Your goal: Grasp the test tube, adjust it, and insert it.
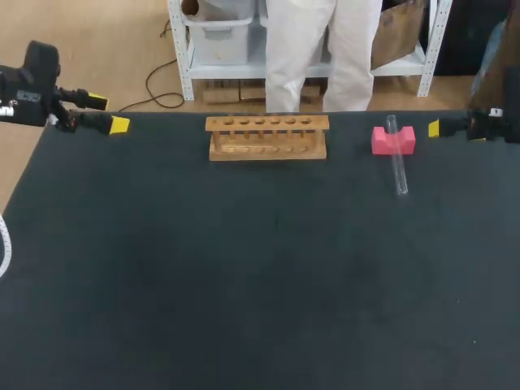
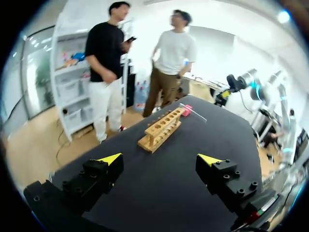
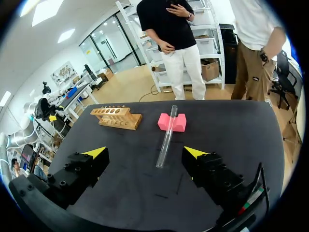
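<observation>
A clear glass test tube [image 1: 397,163] lies across a notched pink block [image 1: 393,140] at the back right of the black table, its lower end resting on the cloth. To its left stands a wooden rack [image 1: 267,137] with a row of several holes. My right gripper [image 1: 434,128] hovers open just right of the pink block. In the right wrist view the tube [image 3: 166,137] and block [image 3: 172,122] lie ahead of that gripper [image 3: 146,153]. My left gripper [image 1: 108,114] is open at the back left corner. From its wrist view this gripper [image 2: 161,160] faces the rack [image 2: 162,129].
The black table [image 1: 244,276] is bordered by its back edge just behind the rack and block. In the head view, a person's legs stand beyond that back edge, not touching the table.
</observation>
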`<state>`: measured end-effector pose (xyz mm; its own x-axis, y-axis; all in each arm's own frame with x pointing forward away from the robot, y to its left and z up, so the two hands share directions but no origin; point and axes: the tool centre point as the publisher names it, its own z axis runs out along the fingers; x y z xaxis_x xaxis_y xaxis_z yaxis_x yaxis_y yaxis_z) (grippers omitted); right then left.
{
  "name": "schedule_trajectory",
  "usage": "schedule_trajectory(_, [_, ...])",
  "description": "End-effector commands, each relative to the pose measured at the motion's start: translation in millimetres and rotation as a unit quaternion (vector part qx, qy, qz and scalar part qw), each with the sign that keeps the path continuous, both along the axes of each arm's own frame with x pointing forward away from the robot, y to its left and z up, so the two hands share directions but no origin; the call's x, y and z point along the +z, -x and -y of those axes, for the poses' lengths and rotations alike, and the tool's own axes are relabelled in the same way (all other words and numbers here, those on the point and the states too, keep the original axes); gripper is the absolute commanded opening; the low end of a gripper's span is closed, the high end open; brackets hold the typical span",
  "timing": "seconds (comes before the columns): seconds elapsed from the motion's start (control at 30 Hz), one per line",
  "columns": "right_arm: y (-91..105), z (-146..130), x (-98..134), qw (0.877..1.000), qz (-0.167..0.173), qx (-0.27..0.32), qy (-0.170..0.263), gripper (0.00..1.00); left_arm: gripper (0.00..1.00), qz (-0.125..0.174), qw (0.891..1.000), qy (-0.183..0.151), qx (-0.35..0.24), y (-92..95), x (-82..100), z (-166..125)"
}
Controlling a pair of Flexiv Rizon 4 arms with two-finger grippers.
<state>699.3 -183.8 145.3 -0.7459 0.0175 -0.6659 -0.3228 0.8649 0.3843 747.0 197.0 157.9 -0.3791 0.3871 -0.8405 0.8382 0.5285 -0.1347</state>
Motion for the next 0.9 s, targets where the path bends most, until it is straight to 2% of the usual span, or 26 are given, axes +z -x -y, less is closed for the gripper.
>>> schedule_trajectory(0.03, [1.7, -1.1, 1.3, 1.0, 0.0, -0.003, 0.004, 1.0, 1.0, 0.033, 0.983, 0.07, -0.169, -20.2, -13.1, 3.4])
schedule_trajectory(0.33, [1.7, -1.1, 1.3, 1.0, 0.0, -0.003, 0.004, 1.0, 1.0, 0.031, 0.976, 0.071, -0.205, -48.6, -32.5, 21.6])
schedule_trajectory(0.43, [1.7, -1.1, 1.3, 1.0, 0.0, -0.003, 0.004, 1.0, 1.0, 0.022, 0.977, 0.065, -0.199, -55.6, -39.4, 30.0])
schedule_trajectory(0.67, [1.7, -1.1, 1.3, 1.0, 0.0, -0.003, 0.004, 1.0, 1.0, 0.025, 0.977, 0.053, -0.205, -64.2, -55.2, 42.0])
schedule_trajectory(0.9, [1.7, -1.1, 1.3, 1.0, 0.0, -0.003, 0.004, 1.0, 1.0, 0.022, 0.976, 0.061, -0.206, -71.6, -61.6, 46.7])
